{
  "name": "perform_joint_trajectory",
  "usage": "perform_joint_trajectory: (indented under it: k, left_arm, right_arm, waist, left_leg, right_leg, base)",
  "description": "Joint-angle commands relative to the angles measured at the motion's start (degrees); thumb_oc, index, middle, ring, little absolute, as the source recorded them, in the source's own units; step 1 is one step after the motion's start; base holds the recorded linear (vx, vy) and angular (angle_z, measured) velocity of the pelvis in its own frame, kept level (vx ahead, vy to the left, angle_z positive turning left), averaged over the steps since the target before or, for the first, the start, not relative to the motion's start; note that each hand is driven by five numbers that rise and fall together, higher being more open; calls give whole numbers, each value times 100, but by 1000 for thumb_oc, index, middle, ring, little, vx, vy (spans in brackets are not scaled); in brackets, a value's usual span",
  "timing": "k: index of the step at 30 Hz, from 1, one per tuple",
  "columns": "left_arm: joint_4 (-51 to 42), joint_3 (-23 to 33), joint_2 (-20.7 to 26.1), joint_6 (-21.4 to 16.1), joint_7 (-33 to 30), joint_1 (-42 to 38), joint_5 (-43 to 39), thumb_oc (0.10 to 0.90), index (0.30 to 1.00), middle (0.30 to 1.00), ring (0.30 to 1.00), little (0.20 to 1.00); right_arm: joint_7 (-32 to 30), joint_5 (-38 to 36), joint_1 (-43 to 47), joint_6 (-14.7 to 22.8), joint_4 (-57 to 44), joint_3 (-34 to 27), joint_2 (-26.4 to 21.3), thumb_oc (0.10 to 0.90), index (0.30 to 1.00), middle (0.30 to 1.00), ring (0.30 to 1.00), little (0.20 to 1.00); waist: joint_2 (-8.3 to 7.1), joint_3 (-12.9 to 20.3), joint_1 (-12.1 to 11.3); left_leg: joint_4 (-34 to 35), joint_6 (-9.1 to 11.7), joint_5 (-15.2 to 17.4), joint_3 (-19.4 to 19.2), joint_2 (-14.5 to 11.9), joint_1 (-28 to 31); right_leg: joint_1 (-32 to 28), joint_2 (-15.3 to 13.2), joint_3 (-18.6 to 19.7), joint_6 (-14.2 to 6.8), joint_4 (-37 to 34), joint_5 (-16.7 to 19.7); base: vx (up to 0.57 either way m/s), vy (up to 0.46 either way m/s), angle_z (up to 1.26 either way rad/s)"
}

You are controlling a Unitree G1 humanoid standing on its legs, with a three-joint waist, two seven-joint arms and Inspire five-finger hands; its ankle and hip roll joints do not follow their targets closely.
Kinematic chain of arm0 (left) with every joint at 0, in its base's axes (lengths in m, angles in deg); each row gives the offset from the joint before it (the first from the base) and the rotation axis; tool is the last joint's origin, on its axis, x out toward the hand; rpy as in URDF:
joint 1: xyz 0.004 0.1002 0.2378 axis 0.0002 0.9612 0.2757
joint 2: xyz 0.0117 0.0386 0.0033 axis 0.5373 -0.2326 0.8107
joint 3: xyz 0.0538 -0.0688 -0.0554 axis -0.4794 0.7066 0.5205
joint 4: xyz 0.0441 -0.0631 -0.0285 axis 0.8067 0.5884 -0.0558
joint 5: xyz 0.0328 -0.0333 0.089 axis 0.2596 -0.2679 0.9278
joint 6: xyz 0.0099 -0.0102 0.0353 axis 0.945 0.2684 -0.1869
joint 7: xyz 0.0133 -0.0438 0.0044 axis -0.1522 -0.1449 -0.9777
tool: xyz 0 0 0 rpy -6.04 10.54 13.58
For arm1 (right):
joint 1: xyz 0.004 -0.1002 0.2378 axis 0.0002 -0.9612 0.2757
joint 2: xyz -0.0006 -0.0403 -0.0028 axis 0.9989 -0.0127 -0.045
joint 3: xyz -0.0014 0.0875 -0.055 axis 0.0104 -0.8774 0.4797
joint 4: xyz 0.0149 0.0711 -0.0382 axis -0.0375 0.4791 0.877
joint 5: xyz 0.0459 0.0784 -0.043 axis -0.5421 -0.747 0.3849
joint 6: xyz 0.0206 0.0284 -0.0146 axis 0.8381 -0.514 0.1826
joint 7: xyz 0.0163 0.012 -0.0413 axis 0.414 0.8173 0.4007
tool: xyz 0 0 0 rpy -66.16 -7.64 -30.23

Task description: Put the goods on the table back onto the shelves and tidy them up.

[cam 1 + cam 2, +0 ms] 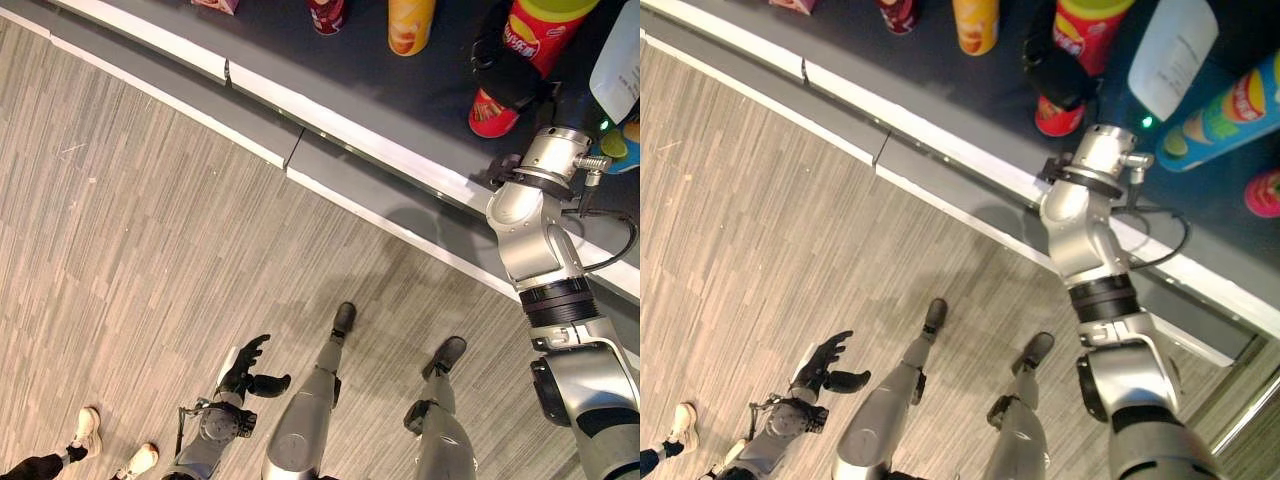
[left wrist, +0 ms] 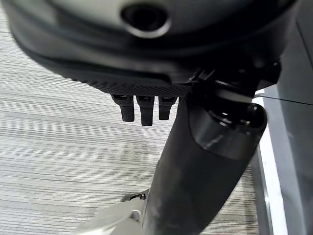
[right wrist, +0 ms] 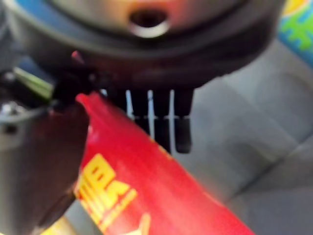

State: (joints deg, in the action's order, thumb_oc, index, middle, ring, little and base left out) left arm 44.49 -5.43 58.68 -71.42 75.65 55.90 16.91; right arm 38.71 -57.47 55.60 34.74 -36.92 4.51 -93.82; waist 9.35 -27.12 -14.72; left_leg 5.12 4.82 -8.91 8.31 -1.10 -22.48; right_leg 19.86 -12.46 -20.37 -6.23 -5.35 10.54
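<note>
1. Reaching over the white edge of the dark table (image 1: 420, 95), with the right hand (image 1: 510, 75) wrapped round the red can (image 1: 520, 50); fingers (image 3: 178, 125) lying along one flank and the thumb pressing the other in the right wrist view, so a closed hold on the can rather than a wide or flat hand.
2. Standing, or nearly standing, on the dark surface: the can's red base (image 1: 1058, 118) down at the lower end, its yellow-green top (image 1: 1095, 8) at the upper end, long axis running upright and across the forearm.
3. Lying directly ahead of the right arm, well apart from the left hand (image 1: 245, 365), which is hanging low over the wood floor (image 1: 150, 250) with fingers loosely spread and holding nothing.
4. Waiting upright farther along the same surface: a yellow can (image 1: 410, 25) and a small dark red can (image 1: 327, 14) on the robot's left; standing on the right, a blue-and-green can (image 1: 1220, 110) beside the right hand's white back cover.
5. Judging the next move: opening the hand to release the can on the surface, with the blue-and-green can crowding the right flank and a sideways swing risking a knock.
6. Judging progress: early, with several goods not yet shelved.
</note>
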Motion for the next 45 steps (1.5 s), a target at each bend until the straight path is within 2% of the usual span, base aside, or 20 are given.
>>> perform_joint_trajectory:
  k: [1, 15, 24, 25, 26, 40, 44, 45]
  left_arm:
    - [-109, -167, 453, -184, -375, 58, -237, 800, 900, 900, 900, 900]
    - [-184, -276, 482, -170, -336, 35, -89, 800, 900, 900, 900, 900]
    - [-228, -298, 480, -157, -299, 49, -121, 800, 900, 900, 900, 900]
    - [-226, -302, 483, -151, -292, 47, -103, 800, 900, 900, 900, 900]
    - [-215, -315, 482, -145, -288, 43, -93, 800, 900, 900, 900, 900]
    - [-13, -420, 450, -40, -283, -83, 16, 800, 900, 900, 900, 900]
    - [355, -328, 373, 136, -107, -42, 97, 800, 900, 900, 900, 900]
    - [497, -286, 328, 194, -78, -18, 112, 800, 900, 900, 900, 900]
  right_arm:
    - [-557, 145, 885, 414, -516, 18, -262, 400, 300, 300, 300, 300]
    - [-661, -112, 785, 583, -493, -127, -296, 400, 300, 300, 300, 300]
    - [-660, -244, 779, 677, -472, -121, -212, 408, 312, 312, 312, 312]
    - [-658, -233, 767, 681, -484, -132, -196, 662, 693, 693, 693, 693]
    - [-664, -236, 769, 695, -502, -132, -179, 800, 900, 900, 900, 900]
    - [-705, -239, 505, 739, -672, -182, -8, 800, 900, 900, 900, 900]
    - [-282, -477, -177, 1045, -1339, -259, 267, 800, 900, 900, 900, 900]
    - [-88, -617, -473, 1187, -1548, -232, 448, 800, 900, 900, 900, 900]
  waist:
    - [57, 190, -41]
    - [175, 215, -80]
    - [177, 228, -88]
    - [177, 233, -87]
    - [171, 235, -86]
    - [-1, 255, -49]
    - [-270, 449, 58]
    - [-383, 544, 129]
  left_leg:
    - [-81, 19, 337, -67, 107, -86]
    - [-90, 3, 342, -55, 151, -141]
    - [-99, -4, 356, -32, 158, -131]
    - [-98, -3, 359, -30, 160, -127]
    - [-101, -5, 360, -30, 158, -124]
    - [-303, -6, 469, -41, 119, -101]
    - [-273, 8, 483, -75, 29, 161]
    - [-225, 10, 498, -120, -30, 290]
  right_leg:
    - [-366, -446, 83, -654, 155, -305]
    - [-366, -510, 1, -684, 166, -330]
    - [-411, -535, -58, -693, 164, -337]
    - [-419, -534, -64, -694, 164, -346]
    - [-415, -534, -65, -693, 173, -347]
    - [-540, -518, -115, -666, 223, -398]
    - [-807, -455, -141, -657, 101, -320]
    - [-866, -430, -124, -656, 67, -296]
  base:
    - [19, -10, 4]
    - [0, 0, 0]
    - [2, -3, 1]
    - [7, -4, 6]
    - [4, 1, 5]
    - [-19, -6, 3]
    - [1, -25, 7]
    - [46, -6, 8]
